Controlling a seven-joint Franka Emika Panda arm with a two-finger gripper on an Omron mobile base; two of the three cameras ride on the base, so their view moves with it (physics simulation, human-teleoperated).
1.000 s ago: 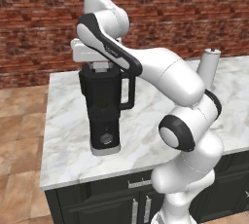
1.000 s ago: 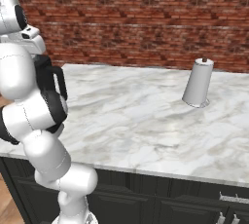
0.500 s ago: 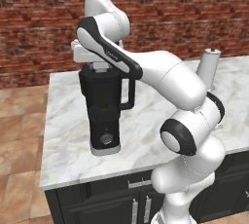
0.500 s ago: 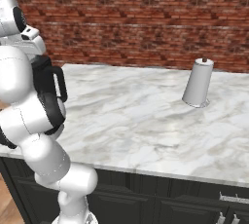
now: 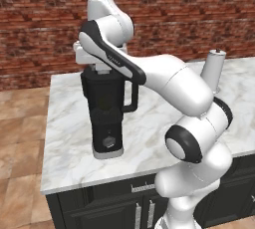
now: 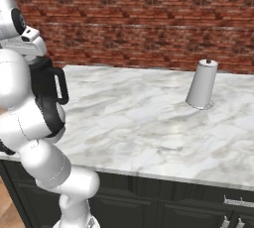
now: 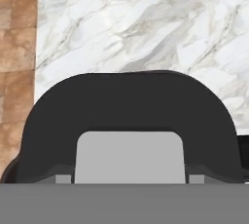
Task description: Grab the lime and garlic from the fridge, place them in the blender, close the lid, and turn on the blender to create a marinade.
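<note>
Blender (image 5: 108, 113): stands upright on the marble counter (image 5: 64, 143) near its left end, looped handle facing right.
Lid (image 7: 131, 121): black with grey square cap, directly under the hand, on the jug top.
Arm: bent over, hand pointing straight down onto the blender.
Gripper: fingers hidden; spread cannot be told.
Grey tapered roll (image 6: 202, 84): well apart, far right.

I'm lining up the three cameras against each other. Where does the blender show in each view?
Left base view: blender left of centre on the marble counter, arm above it.
Right base view: far left edge, its handle poking out past the arm.
Hand view: seen from above, black lid with grey cap.
Shared landmark: the white-veined marble counter.
</note>
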